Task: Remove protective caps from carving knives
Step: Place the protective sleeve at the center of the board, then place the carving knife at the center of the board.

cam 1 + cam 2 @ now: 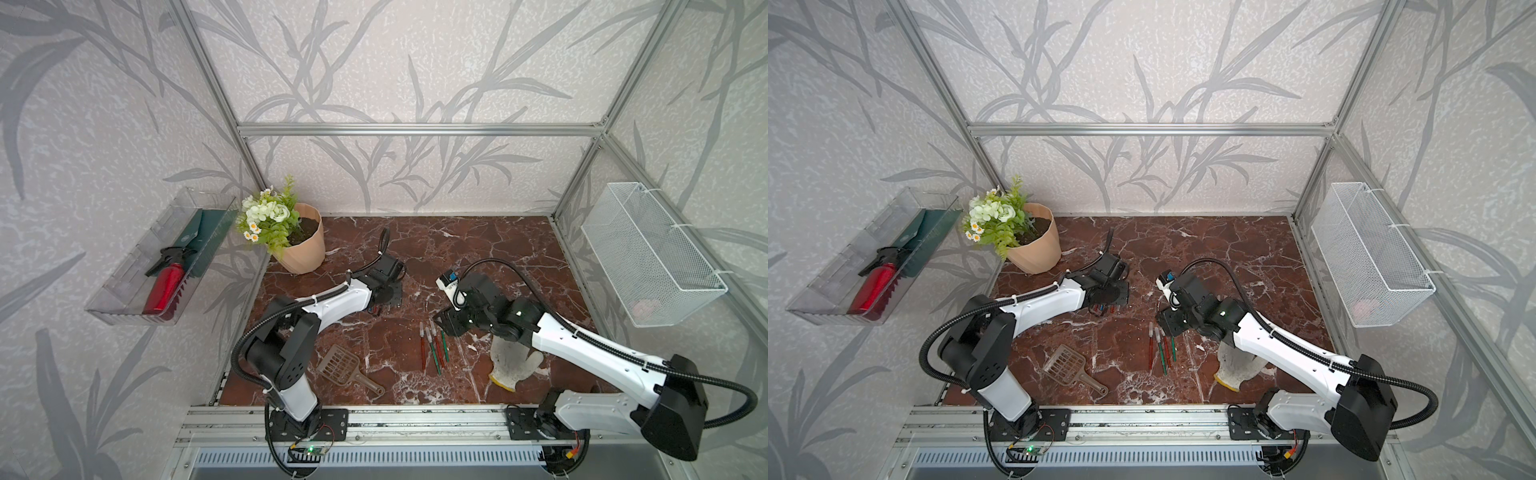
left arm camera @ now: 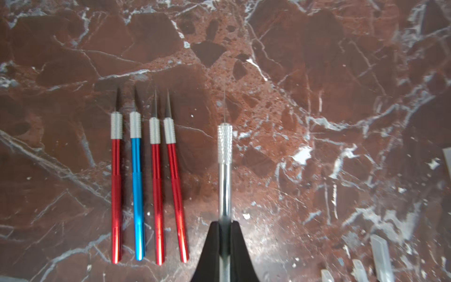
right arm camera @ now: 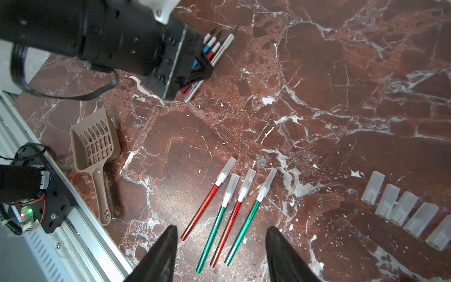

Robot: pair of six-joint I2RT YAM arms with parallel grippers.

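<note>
My left gripper is shut on the handle of a silver carving knife whose thin blade is bare. Beside it lies a row of uncapped carving knives, three red and one blue. My right gripper hangs open over several capped carving knives, red and green, with nothing between its fingers. Each of these wears a translucent protective cap. Several loose protective caps lie in a row off to one side. In both top views the capped knives lie mid-table, just in front of the right gripper.
A brown slotted scoop lies near the front left, and a white glove sits under the right arm. A flower pot stands at the back left. A clear tray and a mesh basket hang on the side walls.
</note>
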